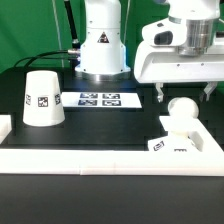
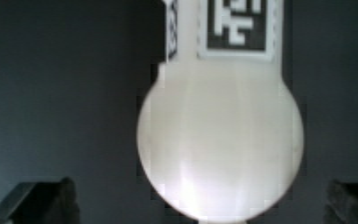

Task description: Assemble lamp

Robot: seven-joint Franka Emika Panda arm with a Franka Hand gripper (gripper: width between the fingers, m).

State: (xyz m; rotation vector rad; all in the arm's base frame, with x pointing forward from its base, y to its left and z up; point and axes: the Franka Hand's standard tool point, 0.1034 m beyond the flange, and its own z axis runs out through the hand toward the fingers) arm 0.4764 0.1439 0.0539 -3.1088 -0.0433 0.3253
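The white round bulb (image 1: 182, 111) lies on its side by the low square base (image 1: 188, 143) at the exterior view's right; a tag shows on the base's front. The tapered shade (image 1: 42, 98) stands mouth down at the exterior view's left, apart from them. My gripper (image 1: 184, 92) hangs just above the bulb, open and empty, with one finger on each side. In the wrist view the bulb (image 2: 220, 130) fills the middle, the base's tag (image 2: 240, 24) lies beyond it, and the dark fingertips (image 2: 41, 200) stand wide apart on both sides of the gripper (image 2: 197, 208).
The marker board (image 1: 98, 100) lies flat at the back middle, in front of the robot's white body (image 1: 102, 45). A white raised rail (image 1: 90, 160) runs along the table's front and left side.
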